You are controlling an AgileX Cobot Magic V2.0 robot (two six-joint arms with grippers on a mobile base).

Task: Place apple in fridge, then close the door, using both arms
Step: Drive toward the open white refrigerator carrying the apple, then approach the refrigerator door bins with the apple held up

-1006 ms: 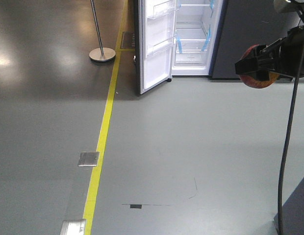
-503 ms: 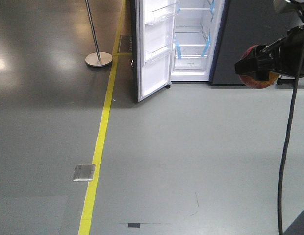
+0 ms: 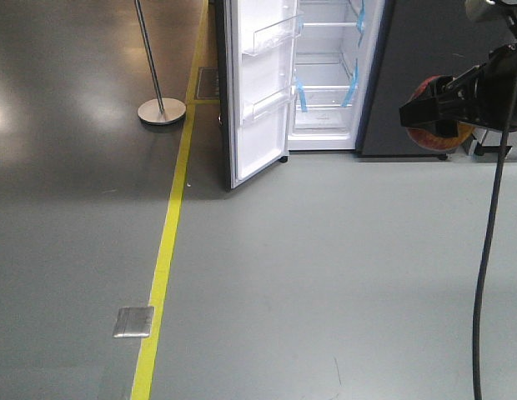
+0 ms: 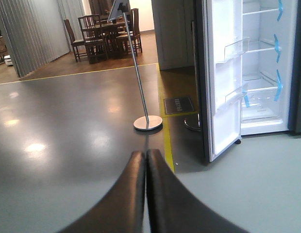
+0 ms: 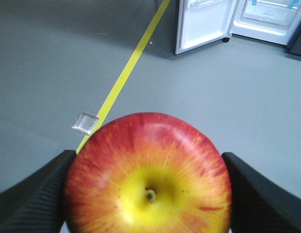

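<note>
The red and yellow apple (image 5: 148,177) fills the right wrist view, clamped between my right gripper's black fingers (image 5: 29,199). In the front view the right gripper (image 3: 438,117) holds the apple (image 3: 434,137) in the air at the right edge, well short of the fridge (image 3: 325,75). The fridge stands open at the top centre, white inside with blue tape strips. Its door (image 3: 258,92) is swung out to the left, showing clear bins. My left gripper (image 4: 146,158) is shut on nothing, pointing over the floor left of the door (image 4: 223,77). The fridge interior (image 4: 264,73) shows at the right.
A yellow floor line (image 3: 167,242) runs from the door toward me. A metal pole on a round base (image 3: 161,110) stands left of it. A metal floor plate (image 3: 133,322) lies by the line. A black cable (image 3: 484,275) hangs at the right. A dark cabinet (image 3: 417,50) adjoins the fridge.
The fridge, pole and floor plate have shifted in the front view as the base moves. The fridge looks slightly larger. The right gripper keeps the apple at the same place in the view.
</note>
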